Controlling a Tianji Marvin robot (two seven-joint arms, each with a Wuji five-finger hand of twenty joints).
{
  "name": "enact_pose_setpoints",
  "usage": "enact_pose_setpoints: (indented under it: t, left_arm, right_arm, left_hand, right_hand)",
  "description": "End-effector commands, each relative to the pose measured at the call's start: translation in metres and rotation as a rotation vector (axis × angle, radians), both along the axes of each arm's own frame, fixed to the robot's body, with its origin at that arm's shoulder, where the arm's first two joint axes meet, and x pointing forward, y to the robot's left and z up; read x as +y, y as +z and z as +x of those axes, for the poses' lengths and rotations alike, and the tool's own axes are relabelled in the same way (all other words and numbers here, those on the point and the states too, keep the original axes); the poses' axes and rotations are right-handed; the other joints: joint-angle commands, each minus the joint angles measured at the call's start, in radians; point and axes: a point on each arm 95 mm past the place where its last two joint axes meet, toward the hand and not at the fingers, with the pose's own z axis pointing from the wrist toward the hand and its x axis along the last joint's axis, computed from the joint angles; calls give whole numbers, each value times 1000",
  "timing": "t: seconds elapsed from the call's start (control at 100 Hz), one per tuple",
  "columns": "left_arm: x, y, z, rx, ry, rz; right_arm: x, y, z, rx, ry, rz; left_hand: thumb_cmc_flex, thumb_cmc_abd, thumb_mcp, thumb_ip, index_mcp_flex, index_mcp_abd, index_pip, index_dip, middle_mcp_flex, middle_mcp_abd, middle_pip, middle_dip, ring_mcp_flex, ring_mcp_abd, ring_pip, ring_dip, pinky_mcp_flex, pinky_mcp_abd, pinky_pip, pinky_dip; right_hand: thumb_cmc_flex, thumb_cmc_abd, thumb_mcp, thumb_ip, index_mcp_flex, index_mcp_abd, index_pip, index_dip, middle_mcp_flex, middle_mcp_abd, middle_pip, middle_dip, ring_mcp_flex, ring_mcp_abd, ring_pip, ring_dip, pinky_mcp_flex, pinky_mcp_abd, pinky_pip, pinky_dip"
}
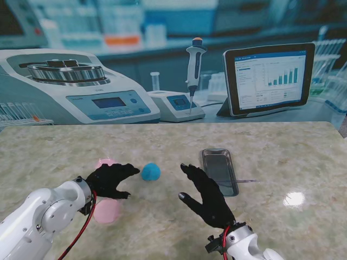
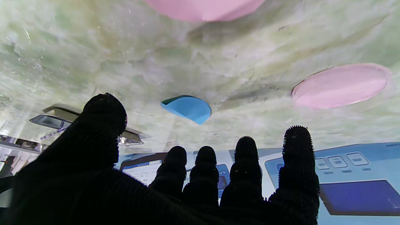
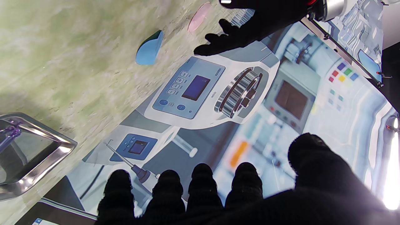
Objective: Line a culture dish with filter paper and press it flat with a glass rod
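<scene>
Both hands empty, fingers apart: left hand (image 1: 111,180), right hand (image 1: 207,196) | blue filter paper (image 1: 150,171) just right of left hand on bench (image 1: 282,157) | judged light, limp: pinch raised edge.

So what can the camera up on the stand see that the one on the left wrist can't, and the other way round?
Only the stand view shows both hands whole: the left hand and right hand, each open and holding nothing, plus the full outline of the metal tray to the right.

Only the left wrist view shows the undersides of that hand's fingertips up close, and that the blue paper is folded, with one edge lifted.

Both show the blue paper, two pink dishes on the marble table, and the lab backdrop.
</scene>
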Motion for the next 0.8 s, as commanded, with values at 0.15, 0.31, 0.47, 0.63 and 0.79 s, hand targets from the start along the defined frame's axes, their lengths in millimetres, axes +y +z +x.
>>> enact_pose_setpoints:
  t: [0.15, 0.31, 0.47, 0.63, 0.79]
  left_arm:
    - [-15, 1, 22, -10, -5, 9]
    - [-24, -2, 38, -15, -3, 28]
    - [-32, -6, 52, -15, 14, 41]
    - [-40, -8, 63, -1, 29, 55]
    - [-45, -13, 69, 13, 27, 71]
  right_arm:
    - [0, 1, -3, 5, -9, 13]
    - [-1, 1, -3, 4, -13, 15]
    - [-1, 1, -2, 4, -15, 16]
    - [-2, 1, -2, 8, -15, 16]
    - [-2, 1, -3, 9, -16, 15]
  left_hand:
    - [-5, 23, 2, 23, 17, -51, 156, 16, 1, 0, 35, 2, 9, -8, 0, 20, -15, -5, -24, 48]
    - [-10, 25, 5, 22, 14, -57, 238, 19, 5, 4, 47, -8, 10, -8, 1, 19, -17, -5, -29, 48]
    - [-13, 54, -59, 21, 2, -40, 287, 16, 5, 6, 48, -21, 6, -6, -2, 18, -22, -6, -38, 46]
    - [-41, 20, -101, 15, 6, -30, 221, -28, -7, 2, 18, -30, -7, -7, -11, 17, -34, -12, -57, 42]
    - [-161, -25, 44, -16, 11, -59, 135, -76, -23, -7, -27, -25, -27, -16, -39, 10, -45, -21, -79, 50]
  right_hand:
    - [17, 6, -4, -13, 12, -28, 1, 15, -26, -37, -1, 5, -16, -11, -23, 10, -12, 1, -3, 22]
    - [18, 5, -3, -13, 12, -27, 1, 16, -25, -36, -1, 5, -16, -11, -23, 10, -12, -1, -3, 22]
    - [18, 6, -4, -13, 12, -27, 1, 16, -25, -37, 0, 5, -16, -11, -23, 10, -12, -1, -2, 23]
    - [18, 5, -5, -13, 12, -28, 1, 17, -26, -38, 0, 4, -16, -12, -23, 10, -12, -1, -1, 23]
    - [18, 6, -5, -13, 12, -27, 1, 18, -26, -38, 0, 4, -16, -10, -23, 10, -12, -2, -1, 23]
